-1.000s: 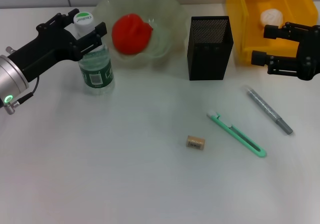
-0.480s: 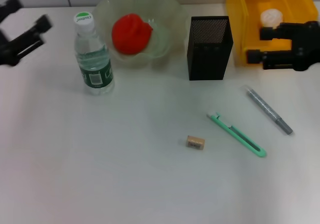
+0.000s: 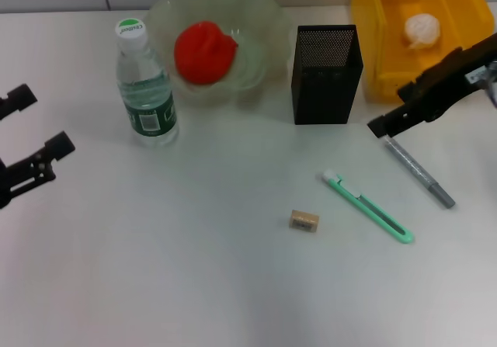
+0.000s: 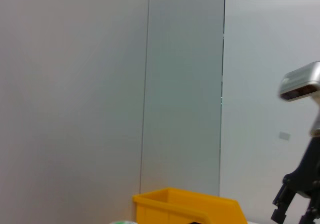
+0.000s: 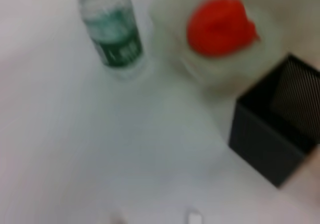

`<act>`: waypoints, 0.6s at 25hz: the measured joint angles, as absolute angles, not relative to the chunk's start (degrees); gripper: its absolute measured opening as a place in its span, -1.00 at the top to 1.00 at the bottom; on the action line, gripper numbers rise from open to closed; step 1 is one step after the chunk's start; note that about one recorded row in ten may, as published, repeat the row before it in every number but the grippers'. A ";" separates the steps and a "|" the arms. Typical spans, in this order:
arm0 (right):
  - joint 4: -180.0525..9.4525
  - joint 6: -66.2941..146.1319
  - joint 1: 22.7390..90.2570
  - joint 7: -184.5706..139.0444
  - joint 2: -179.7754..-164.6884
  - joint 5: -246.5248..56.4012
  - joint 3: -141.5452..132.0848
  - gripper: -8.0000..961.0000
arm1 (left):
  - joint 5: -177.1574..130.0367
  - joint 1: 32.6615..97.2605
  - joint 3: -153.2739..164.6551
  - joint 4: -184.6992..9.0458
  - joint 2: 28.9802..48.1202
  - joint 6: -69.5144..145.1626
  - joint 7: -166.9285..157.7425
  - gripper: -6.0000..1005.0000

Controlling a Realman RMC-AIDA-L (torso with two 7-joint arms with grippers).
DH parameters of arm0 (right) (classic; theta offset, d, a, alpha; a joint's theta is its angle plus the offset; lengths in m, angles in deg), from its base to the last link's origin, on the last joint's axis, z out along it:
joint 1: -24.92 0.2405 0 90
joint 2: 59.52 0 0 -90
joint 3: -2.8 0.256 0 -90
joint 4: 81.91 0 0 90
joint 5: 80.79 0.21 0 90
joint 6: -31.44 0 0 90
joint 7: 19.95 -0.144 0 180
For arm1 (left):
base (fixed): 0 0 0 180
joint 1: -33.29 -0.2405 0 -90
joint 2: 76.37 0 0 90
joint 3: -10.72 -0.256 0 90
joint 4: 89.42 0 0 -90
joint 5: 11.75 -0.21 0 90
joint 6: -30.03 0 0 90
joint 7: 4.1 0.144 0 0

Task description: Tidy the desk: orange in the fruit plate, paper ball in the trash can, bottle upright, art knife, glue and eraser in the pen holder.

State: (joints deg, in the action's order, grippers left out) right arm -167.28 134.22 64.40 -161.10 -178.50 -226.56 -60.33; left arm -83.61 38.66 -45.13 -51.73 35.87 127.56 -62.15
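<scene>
Right hand (image 3: pixel 388 124) above white desk (image 3: pixel 194 269), grey wall panels (image 4: pixel 100 83) behind

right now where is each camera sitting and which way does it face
Head view: on the robot's head, looking down at the desk; left gripper and right gripper both show.
Left wrist view: on the left arm, facing a wall, with the yellow bin low and the right arm beyond.
Right wrist view: on the right arm, looking down; no jaws show.
Head and right wrist share the bottle, bowl and pen holder.

Head camera overlooks the desk; right wrist shares its bottle (image 3: pixel 145 91); left wrist faces the wall.
</scene>
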 joint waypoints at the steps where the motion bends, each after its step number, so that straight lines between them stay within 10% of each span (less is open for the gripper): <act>1: -166.44 134.58 65.61 -163.16 -178.56 -228.79 -61.58 -0.62 | -83.66 38.49 -44.99 -51.91 35.96 127.88 -62.11 -0.72; 15: -151.96 123.61 70.23 -179.47 -179.14 -233.47 -85.47 -0.62 | -83.78 38.42 -41.80 -54.86 36.93 129.59 -59.13 -0.72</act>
